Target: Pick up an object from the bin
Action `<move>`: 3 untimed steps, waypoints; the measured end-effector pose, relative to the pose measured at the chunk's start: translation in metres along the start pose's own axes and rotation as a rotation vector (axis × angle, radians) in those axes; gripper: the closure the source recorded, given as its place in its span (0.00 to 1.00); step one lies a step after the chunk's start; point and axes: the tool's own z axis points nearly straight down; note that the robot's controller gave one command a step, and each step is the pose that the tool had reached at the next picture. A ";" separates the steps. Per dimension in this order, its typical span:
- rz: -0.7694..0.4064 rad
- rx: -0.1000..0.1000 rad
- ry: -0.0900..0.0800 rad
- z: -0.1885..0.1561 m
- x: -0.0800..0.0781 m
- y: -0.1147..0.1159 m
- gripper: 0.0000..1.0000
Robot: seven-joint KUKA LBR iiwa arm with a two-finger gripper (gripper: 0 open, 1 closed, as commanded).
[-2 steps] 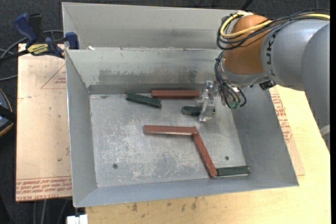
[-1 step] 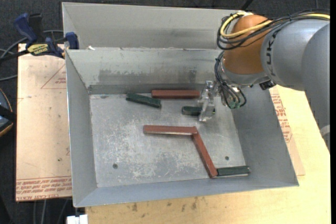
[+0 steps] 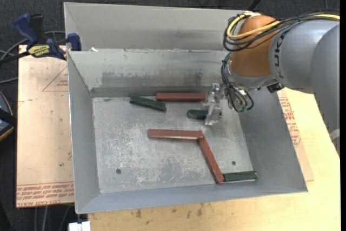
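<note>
1. The hand (image 3: 212, 110) hangs low at the back right of the grey bin (image 3: 81, 132); I cannot tell whether it is apart or together.
2. A short dark green block (image 3: 195, 114) lies on the bin floor, touching the hand's left side.
3. Just behind the block lies a brown bar (image 3: 180, 97), with a dark green bar (image 3: 147, 103) at its left end.
4. Nearer the front, 2 more brown bars (image 3: 173, 134) meet in an L.

The bin (image 3: 81, 132) is showing dull grey metal, its floor wearing pale, patchy scuffs. The back bar (image 3: 181, 97), the middle bar (image 3: 173, 135) and the slanting bar (image 3: 211, 160) near the front right corner are all showing reddish brown. The left piece (image 3: 147, 103), the centre piece (image 3: 197, 114) and the front piece (image 3: 240, 176) are showing dark green. The arm (image 3: 308, 57) is gleaming silver-grey, its wrist cover (image 3: 254, 51) glowing orange under yellow cables (image 3: 241, 31).
</note>
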 end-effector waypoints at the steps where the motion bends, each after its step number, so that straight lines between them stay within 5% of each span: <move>1: 0.000 0.000 0.000 0.000 0.000 0.000 1.00; 3: 0.000 0.000 0.000 0.000 0.000 0.000 1.00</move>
